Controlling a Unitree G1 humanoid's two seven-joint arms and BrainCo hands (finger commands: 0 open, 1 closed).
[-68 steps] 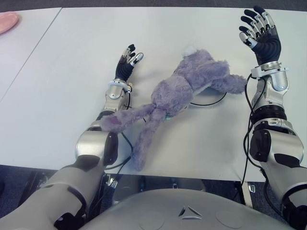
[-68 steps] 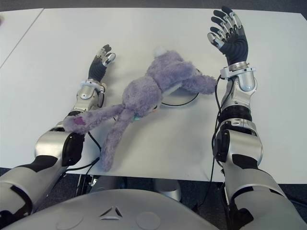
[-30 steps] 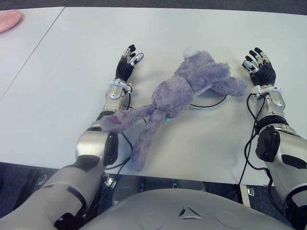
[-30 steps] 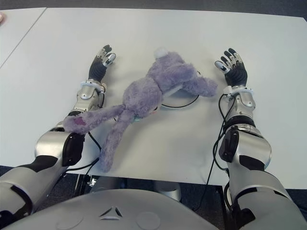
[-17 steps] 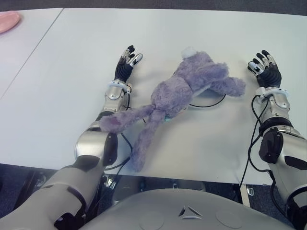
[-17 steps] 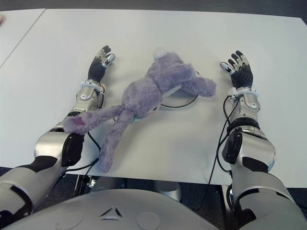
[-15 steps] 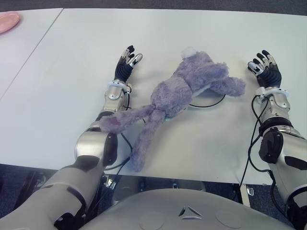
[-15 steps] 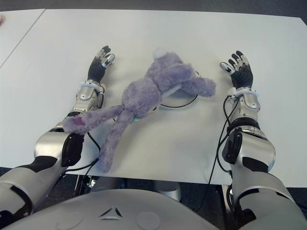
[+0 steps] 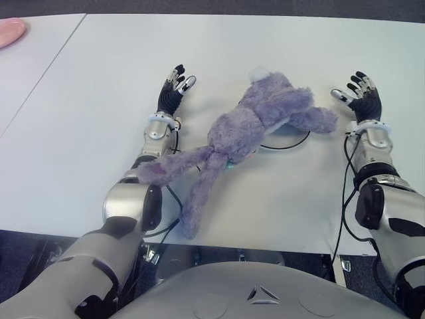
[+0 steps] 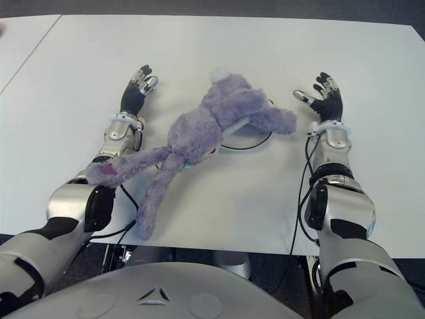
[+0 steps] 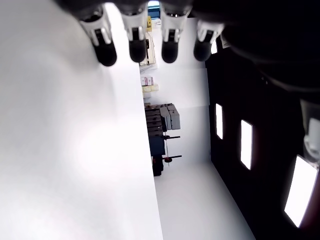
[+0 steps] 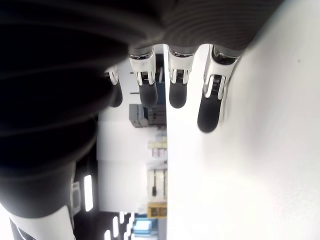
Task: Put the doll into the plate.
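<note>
1. Right hand (image 9: 360,97): came down since the earliest frame, from raised high beyond the doll to low over the desk (image 9: 279,40), just right of the doll's outstretched limb; fingers (image 12: 209,105) spread and straight, holding nothing, palm turned toward the doll.
2. Left hand (image 9: 173,92): unchanged throughout, shown left of the doll, well apart from its body; fingers (image 11: 135,42) extended and relaxed, gripping nothing.
3. Doll (image 9: 252,123): purple plush rabbit, unmoved, lying sprawled across the middle of the desk between the two arms; white tail tuft at the far end, two long ears trailing toward the near edge, one draped over the left forearm, the other reaching the desk's edge.
4. Plate (image 9: 291,138): white, mostly hidden under the doll's body; only the dark rim line showing at the near right side of the plush. Doll on top of it, though much of the body spilling over the rim.
5. Pink dish (image 9: 9,30): at the far left corner, partly cut off, on the adjoining desk section, well apart from everything else.
</note>
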